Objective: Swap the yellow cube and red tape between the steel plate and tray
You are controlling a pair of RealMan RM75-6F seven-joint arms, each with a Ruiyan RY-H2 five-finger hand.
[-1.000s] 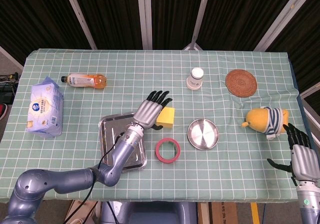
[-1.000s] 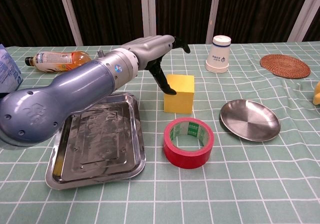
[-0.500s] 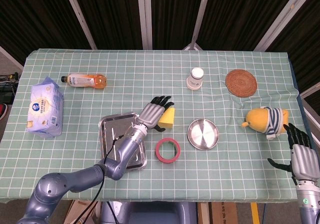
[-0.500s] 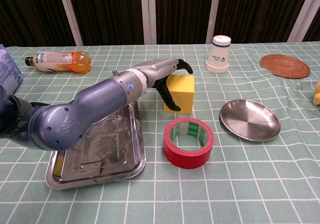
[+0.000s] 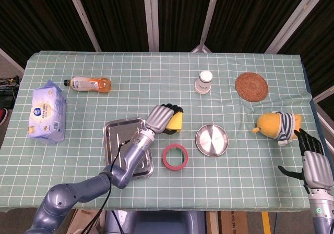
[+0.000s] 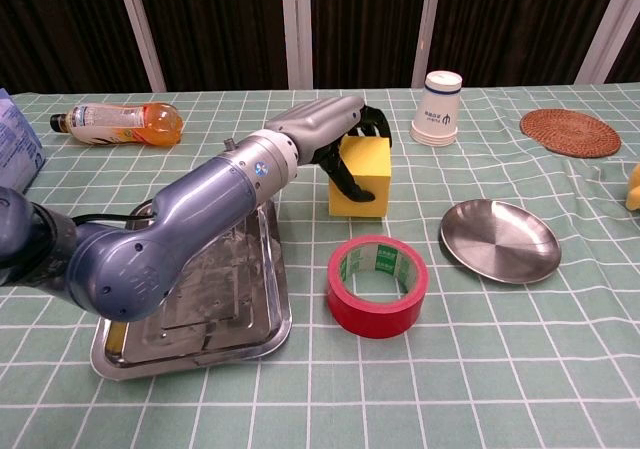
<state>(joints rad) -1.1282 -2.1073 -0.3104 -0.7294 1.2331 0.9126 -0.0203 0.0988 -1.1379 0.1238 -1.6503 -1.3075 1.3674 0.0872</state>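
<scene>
The yellow cube (image 5: 177, 121) (image 6: 364, 177) is held just off the cloth between the steel tray (image 5: 116, 131) (image 6: 190, 304) and the round steel plate (image 5: 212, 139) (image 6: 500, 239). My left hand (image 5: 158, 118) (image 6: 318, 125) grips it, fingers curled over its top and far side, thumb on the near face. The cube looks slightly raised and tilted. The red tape (image 5: 175, 156) (image 6: 377, 284) lies flat on the cloth just in front of the cube. Both the tray and the plate hold nothing. My right hand (image 5: 314, 163) hangs open at the table's right front edge, seen only in the head view.
A paper cup (image 5: 204, 81) (image 6: 437, 107) and a woven coaster (image 5: 251, 86) (image 6: 570, 131) stand at the back right. A plush toy (image 5: 276, 125) lies right of the plate. An orange drink bottle (image 5: 88, 83) (image 6: 115, 122) and a wipes pack (image 5: 47, 111) lie at the left.
My left hand came down from above the cube and its fingers closed around it; the cube has shifted up slightly. The right hand has not moved.
</scene>
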